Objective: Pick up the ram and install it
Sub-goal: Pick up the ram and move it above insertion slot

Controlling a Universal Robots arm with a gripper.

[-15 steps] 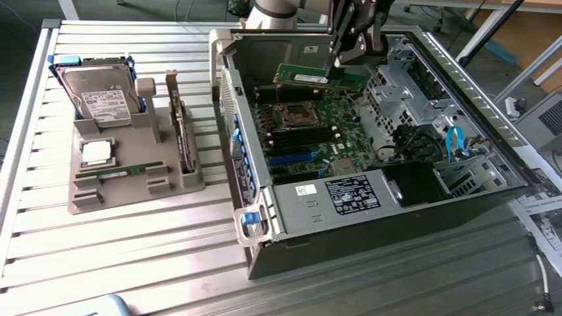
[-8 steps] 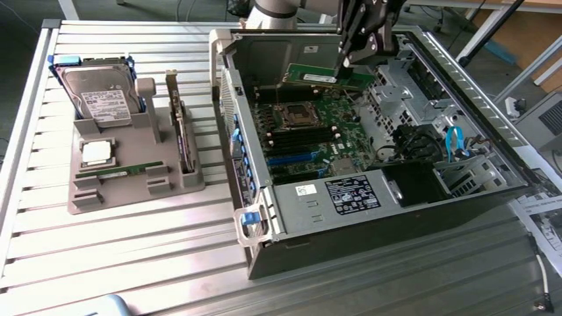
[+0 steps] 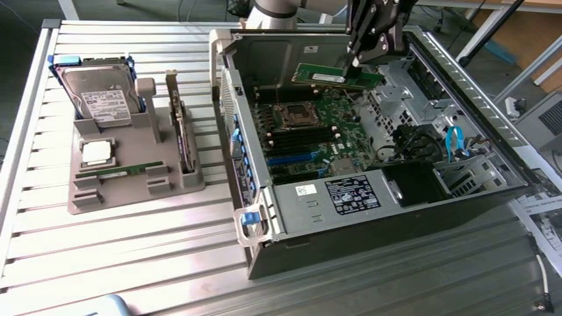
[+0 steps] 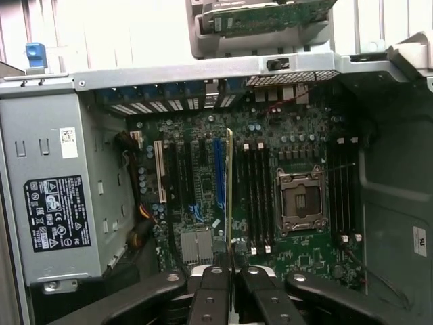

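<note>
The big computer case [image 3: 281,56] lies open so I can reach in. Above its green board [image 3: 320,128], near twelve o'clock in the exterior view, my gripper [image 3: 358,60] pinches the ram [image 3: 330,76] near its middle, thin edge toward the slots [image 4: 257,196] to fit.

Tilted down off the grey arm [image 3: 276,10]; black hand [image 3: 357,63] clamped tight (narrow gap) on thin green ram stick [image 3: 338,76].
</note>
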